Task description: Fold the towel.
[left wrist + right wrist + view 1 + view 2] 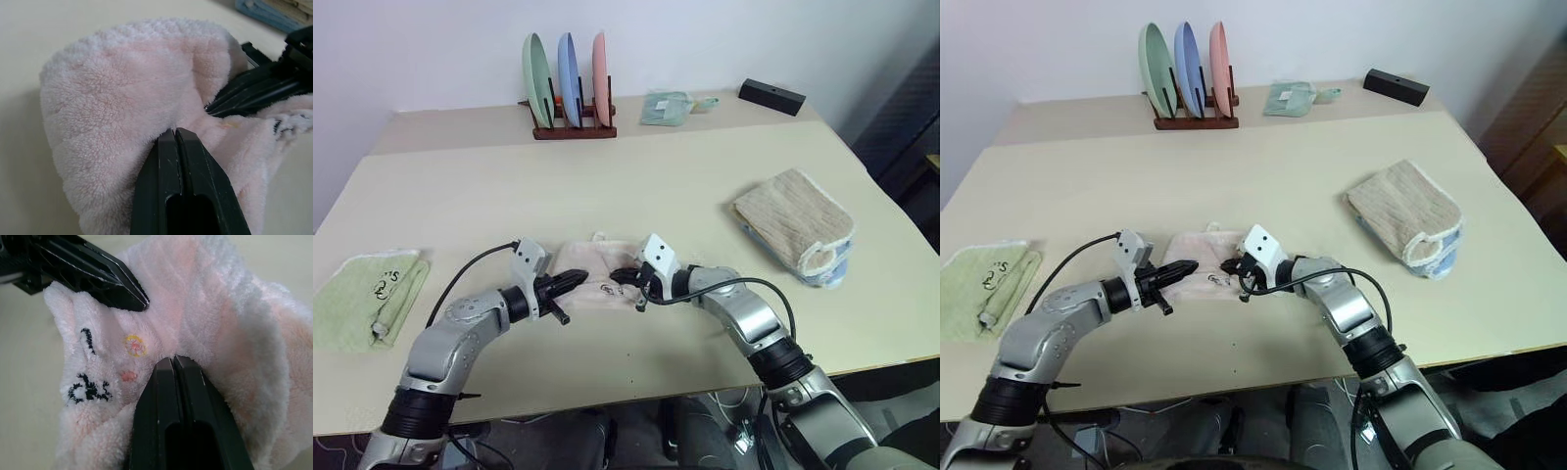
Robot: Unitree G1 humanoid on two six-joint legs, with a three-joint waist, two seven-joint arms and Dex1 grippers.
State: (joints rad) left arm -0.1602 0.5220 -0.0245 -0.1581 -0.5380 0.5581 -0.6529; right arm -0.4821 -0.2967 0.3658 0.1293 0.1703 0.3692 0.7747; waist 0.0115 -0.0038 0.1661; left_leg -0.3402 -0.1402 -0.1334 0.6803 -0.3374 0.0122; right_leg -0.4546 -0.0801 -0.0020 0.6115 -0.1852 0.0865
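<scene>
A: Starting at the left, what is done with the left gripper (579, 280)?

B: It is pressed together on the middle of the towel (597, 264), so that a pinch of pink terry is held between its black fingers. The towel is found bunched at the middle of the table (636, 181), near the front edge.

A: And the right gripper (623, 277)?

B: The same middle part is clamped by it just beside the other, close to the dark embroidered mark (88, 389). Both pinches are about to be released.
</scene>
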